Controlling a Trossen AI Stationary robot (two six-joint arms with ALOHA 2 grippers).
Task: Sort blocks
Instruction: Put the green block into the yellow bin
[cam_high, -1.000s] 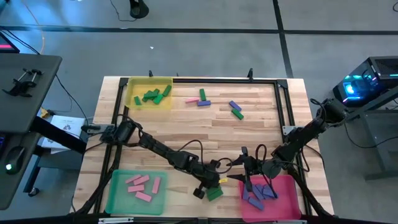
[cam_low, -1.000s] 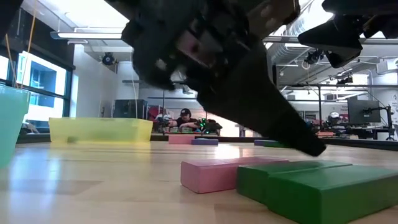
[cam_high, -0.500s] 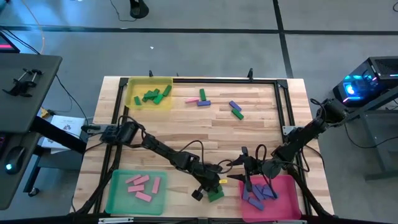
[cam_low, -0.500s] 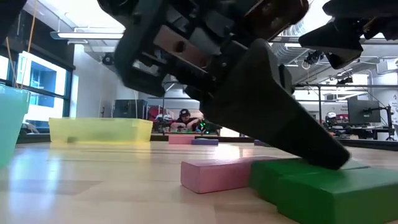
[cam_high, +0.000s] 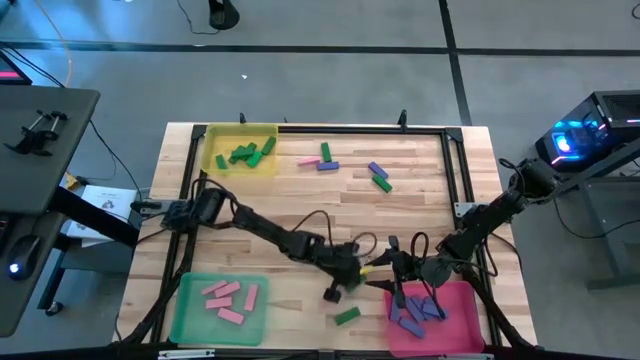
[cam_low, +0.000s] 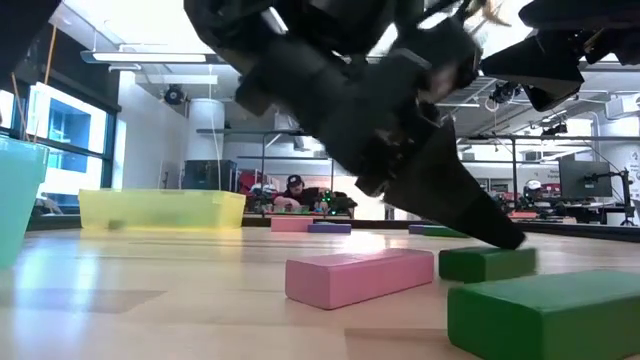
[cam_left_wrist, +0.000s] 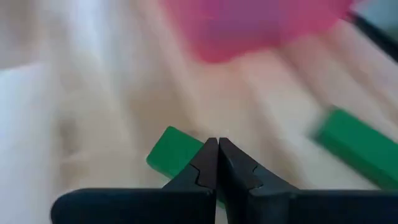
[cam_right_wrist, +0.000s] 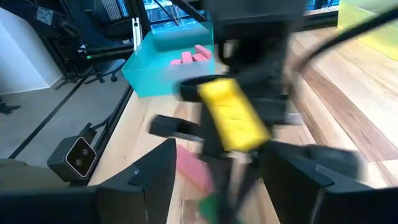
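High view: left gripper low over the front-centre of the table, fingers pressed together, nothing seen pinched. One green block lying free just in front of it, near the table's front edge. Right gripper at the far-left corner of the pink-red tray, fingers spread, holding nothing visible. Purple-blue blocks piled in that tray. Pink blocks in the green tray at front left. Green blocks in the yellow tray at back left. Unsorted blocks loose on the back-centre boards, with another loose pair just to their right.

Low view: dark arm and left gripper tip slanting down to just above the tabletop. Pink block flat on the wood, a small green block just beside it, under the gripper tip; touching or not, cannot tell. Larger-looking green block nearest the camera. Yellow tray far behind at left.

Left wrist view: fingers closed against each other, empty. Green block on the table beyond the tips, second green block well apart from it. Pink-red tray blurred beyond.

Right wrist view: own fingers wide apart. Other arm's yellow-marked wrist close ahead, blurred. Pink block on the wood below it. Green tray with pink blocks farther off.
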